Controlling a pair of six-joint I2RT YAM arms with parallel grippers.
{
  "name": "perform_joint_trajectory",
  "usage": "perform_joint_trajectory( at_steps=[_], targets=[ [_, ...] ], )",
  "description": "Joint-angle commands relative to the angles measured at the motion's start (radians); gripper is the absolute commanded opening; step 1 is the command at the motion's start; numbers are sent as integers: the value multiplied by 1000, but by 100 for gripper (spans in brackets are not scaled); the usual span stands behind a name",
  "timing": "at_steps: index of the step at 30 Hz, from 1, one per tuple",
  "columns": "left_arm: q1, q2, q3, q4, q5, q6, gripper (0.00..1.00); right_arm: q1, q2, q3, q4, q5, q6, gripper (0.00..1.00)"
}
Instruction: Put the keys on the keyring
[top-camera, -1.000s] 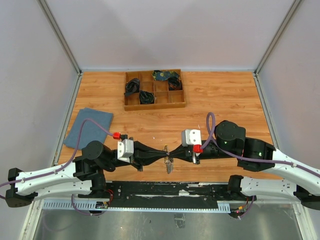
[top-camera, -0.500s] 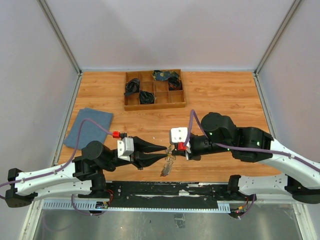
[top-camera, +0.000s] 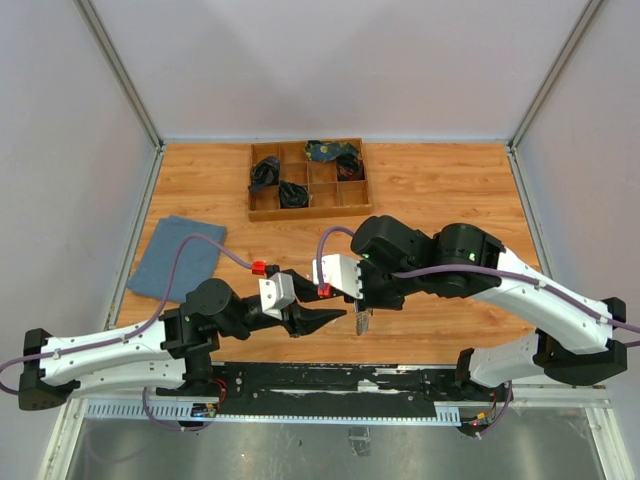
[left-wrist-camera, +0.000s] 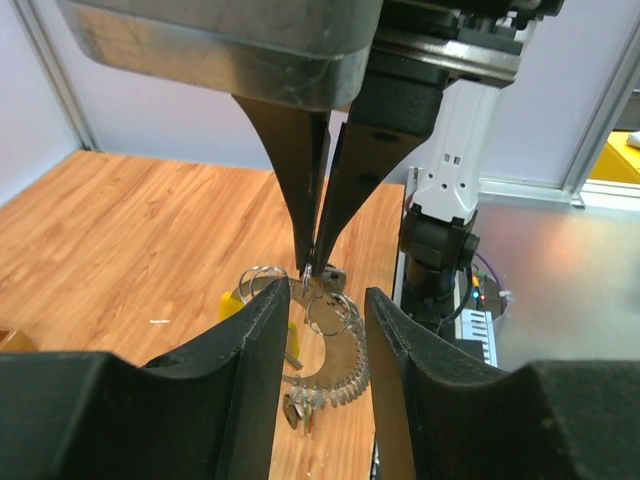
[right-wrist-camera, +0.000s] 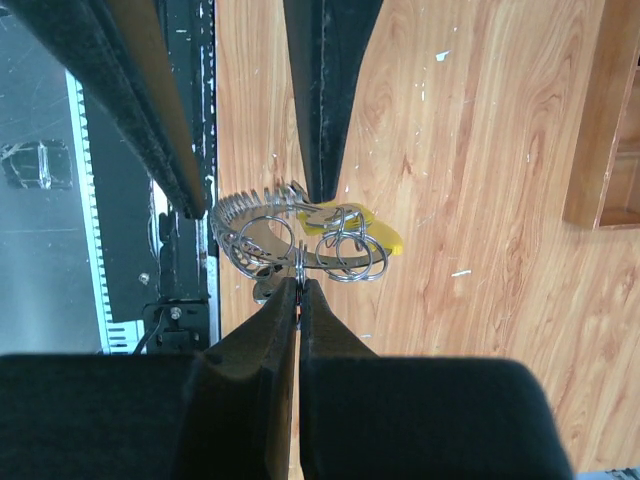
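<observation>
Right gripper (right-wrist-camera: 300, 285) is clamped tight on the thin round metal keyring with a yellow piece (right-wrist-camera: 345, 243), near the wooden table's (top-camera: 450, 190) 6 o'clock edge. The fanned silvery metal keys (right-wrist-camera: 238, 222) lie at its 6 o'clock. Left gripper (left-wrist-camera: 328, 290) stands apart, straddling the bunch. Most keys seem already strung; whether any remain cannot be told.

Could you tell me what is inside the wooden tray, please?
In the wooden tray, black bundled items sit in three compartments and a dark patterned one in a fourth; the rest look empty. Anything beneath them is covered.
</observation>
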Motion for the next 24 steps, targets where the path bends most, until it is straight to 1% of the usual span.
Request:
perform_joint_trajectory(
  at_steps=[1, 6, 10, 19, 21, 24],
  targets=[
    [0, 15, 10, 53, -1, 3, 42, 17, -14, 48, -59, 24, -8, 0],
    [0, 46, -13, 123, -5, -4, 46, 19, -13, 40, -38, -6, 0, 0],
    [0, 83, -6, 166, -4, -1, 47, 23, -11, 40, -23, -10, 9, 0],
    [-1, 131, 7, 156, 22, -6, 46, 29, -20, 41, 3, -16, 17, 0],
    [0, 131, 4, 160, 17, -11, 43, 30, -21, 40, 7, -18, 17, 0],
    [0, 133, 6, 160, 9, -11, 32, 31, -23, 39, 12, -21, 17, 0]
  ],
)
